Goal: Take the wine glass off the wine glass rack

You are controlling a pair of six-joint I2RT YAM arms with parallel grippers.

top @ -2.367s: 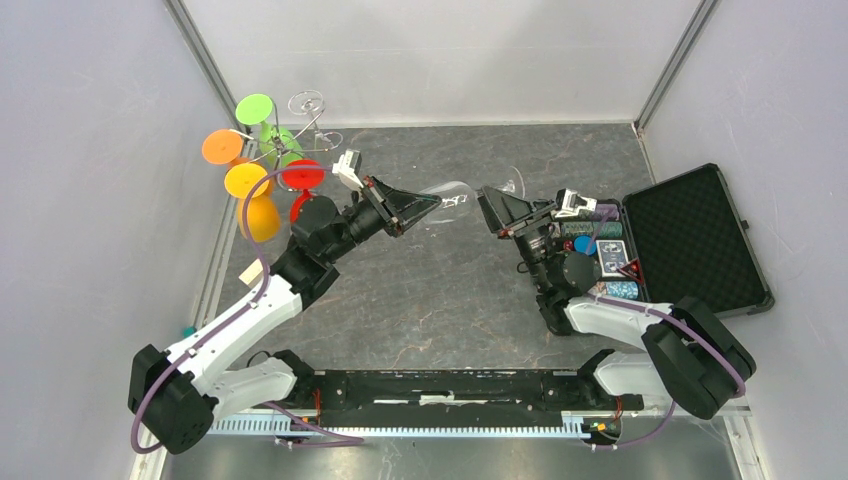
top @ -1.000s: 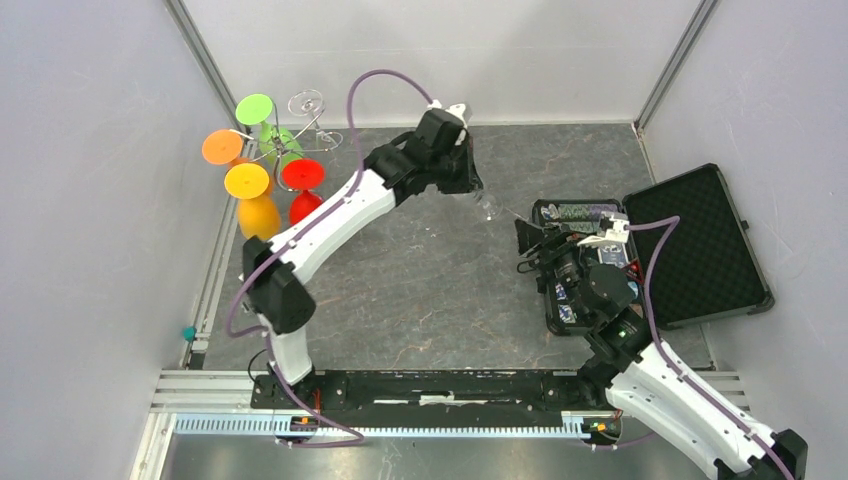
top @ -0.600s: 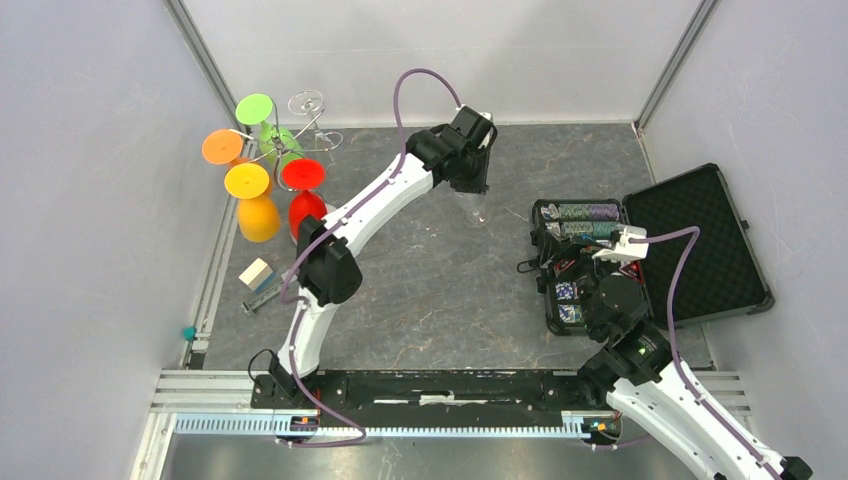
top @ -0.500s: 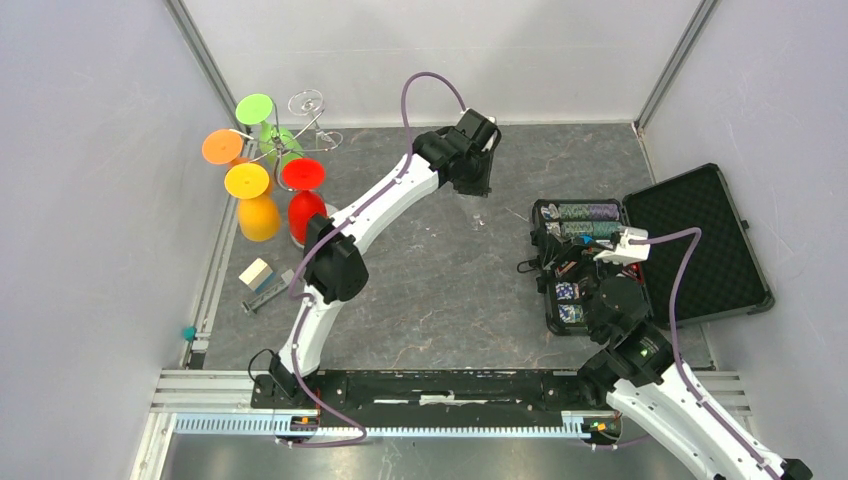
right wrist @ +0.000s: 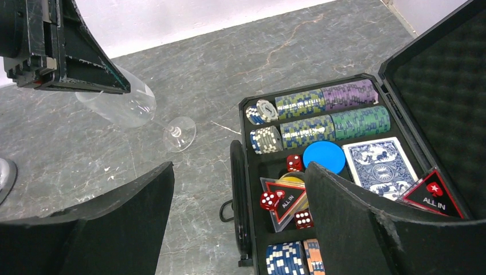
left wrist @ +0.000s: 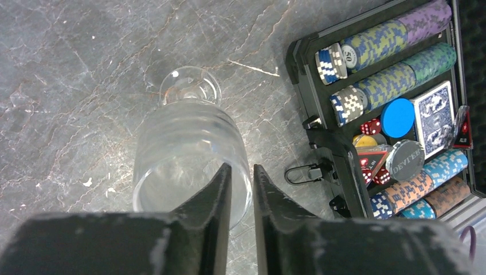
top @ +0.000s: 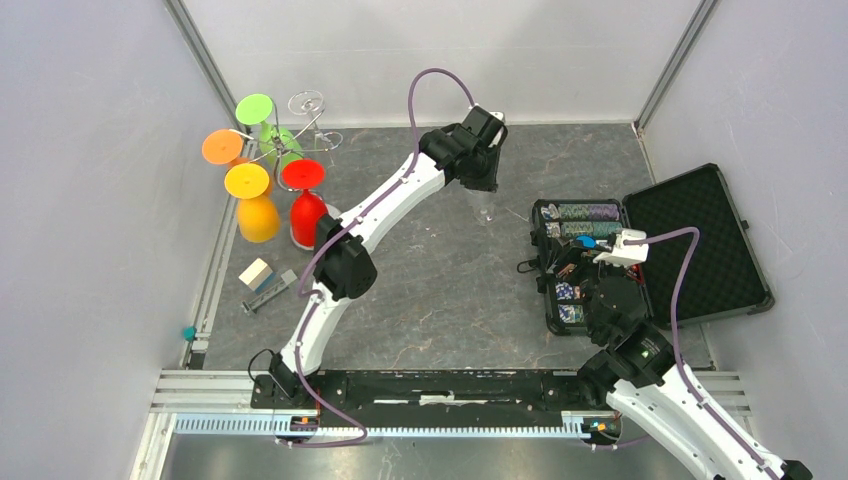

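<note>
Just left of the open black poker-chip case [top: 700, 240], the clear stemmed wine glass [left wrist: 189, 149] is standing with its round foot [left wrist: 189, 87] touching the grey stone-patterned worktop [top: 430, 290]. It is well apart from the silver wire wine glass rack [top: 279, 137], which is sitting far across the worktop from the case. The left pincer [left wrist: 242, 167] is reaching down, slightly parted around the bowl's wall at the rim, one finger inside and one outside. The right pincer [right wrist: 239, 169] is hovering spread and empty over the case.

The step in hand is looking like set-down and release. From the right wrist the glass is appearing to lean, though the camera angle may be causing that. A good release is calling for the foot sitting flat first. The fingers should then be parting only slightly and rising straight up, so the inner one is not dragging the rim toward the case.
</note>
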